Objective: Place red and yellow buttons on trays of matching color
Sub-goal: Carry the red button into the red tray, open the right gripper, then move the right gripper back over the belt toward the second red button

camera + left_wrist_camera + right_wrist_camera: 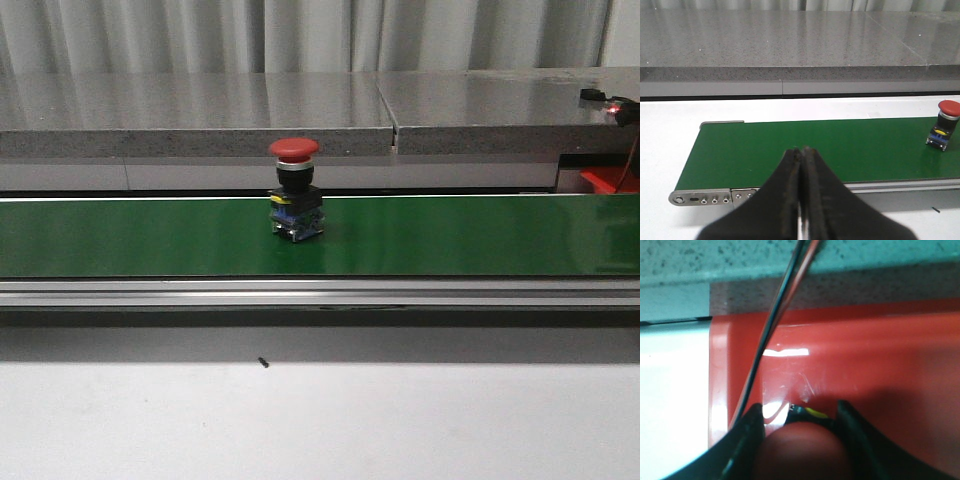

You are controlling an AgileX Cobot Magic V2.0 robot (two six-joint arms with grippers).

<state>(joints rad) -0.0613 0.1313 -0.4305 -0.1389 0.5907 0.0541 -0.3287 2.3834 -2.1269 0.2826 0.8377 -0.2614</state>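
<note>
A red button (295, 190) with a black and blue base stands upright on the green conveyor belt (480, 235); the left wrist view shows it (944, 124) far along the belt. My left gripper (801, 151) is shut and empty above the belt's near edge. In the right wrist view a second red button (802, 450) sits between the fingers of my right gripper (800, 406), low over the red tray (865, 355). A corner of that tray (608, 180) shows at the right in the front view. No yellow button or yellow tray is in view.
A grey stone ledge (300, 110) runs behind the belt. A black sensor with a red light (608, 103) sits on it at the far right. Its red and black wire (775, 320) hangs across the tray. White table (320, 420) lies in front of the belt.
</note>
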